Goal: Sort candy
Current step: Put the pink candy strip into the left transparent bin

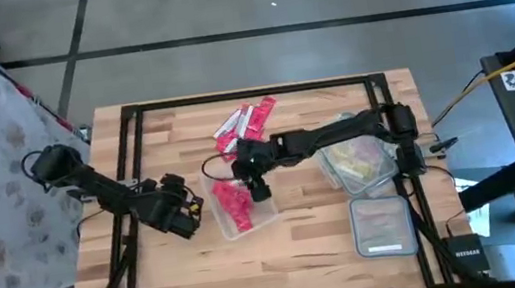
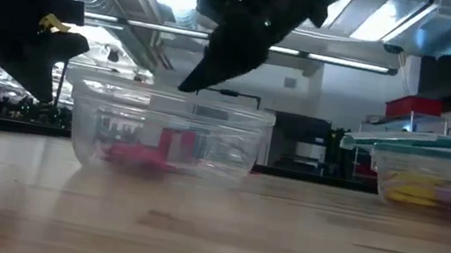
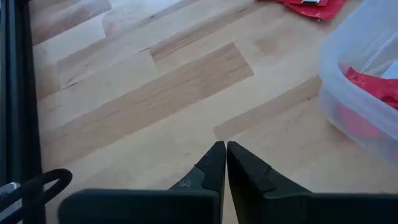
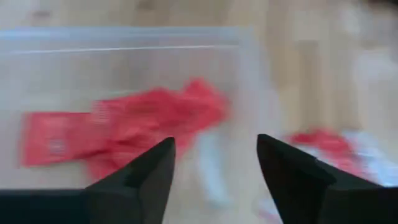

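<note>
Right gripper (image 1: 254,177) hung open over the tub (image 1: 265,214) of red candy (image 1: 235,206); more wrappers (image 1: 246,121) waited unsorted.

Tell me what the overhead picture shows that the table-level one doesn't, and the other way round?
Only the high view shows the loose red candy lying on the table beyond the tub, and a third container with its lid on. Only the low view shows the room's ceiling lights. Both show the clear tub of red candy under the right gripper, the yellow-candy tub, and the left gripper waiting beside.
</note>
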Tool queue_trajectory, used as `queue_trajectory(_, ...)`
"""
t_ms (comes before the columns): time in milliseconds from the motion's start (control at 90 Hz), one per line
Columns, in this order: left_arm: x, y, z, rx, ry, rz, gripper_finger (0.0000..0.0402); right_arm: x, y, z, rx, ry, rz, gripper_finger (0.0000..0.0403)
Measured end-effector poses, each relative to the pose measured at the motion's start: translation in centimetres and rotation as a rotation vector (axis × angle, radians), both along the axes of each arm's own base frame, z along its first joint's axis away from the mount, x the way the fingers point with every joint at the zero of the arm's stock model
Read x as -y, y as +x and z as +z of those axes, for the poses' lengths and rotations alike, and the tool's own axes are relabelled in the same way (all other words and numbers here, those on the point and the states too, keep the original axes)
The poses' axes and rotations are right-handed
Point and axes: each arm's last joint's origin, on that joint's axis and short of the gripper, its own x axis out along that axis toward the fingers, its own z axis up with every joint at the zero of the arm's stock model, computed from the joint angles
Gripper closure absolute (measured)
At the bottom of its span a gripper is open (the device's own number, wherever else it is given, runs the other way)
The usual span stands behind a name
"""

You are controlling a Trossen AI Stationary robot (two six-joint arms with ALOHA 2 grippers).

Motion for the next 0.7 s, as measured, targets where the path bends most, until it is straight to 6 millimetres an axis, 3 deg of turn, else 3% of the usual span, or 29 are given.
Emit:
queue_trajectory(111, 0.0, 0.0, 0.0, 0.000, 0.000, 0.000, 0.0402, 3.3, -1.2, 2.5, 0.011, -0.110, -0.093, 0.0171)
queue_trajectory(256, 0.0, 0.0, 0.0, -0.001, 0.000, 0.000, 0.0402, 9.2, -2.9, 2.2, -0.043, -0.110, -0.236, 0.0171)
queue_trajectory(433, 0.0, 0.0, 0.0, -0.003, 0.002, -0.002, 0.0402, 15.2, -4.3, -0.7, -0.080, 0.067, -0.400, 0.0171)
queue_trajectory(700, 0.0, 0.0, 0.0, 0.004, 0.018, -0.007, 0.0402, 18.7, -4.2, -6.1, -0.153, 0.110, -0.452, 0.0172)
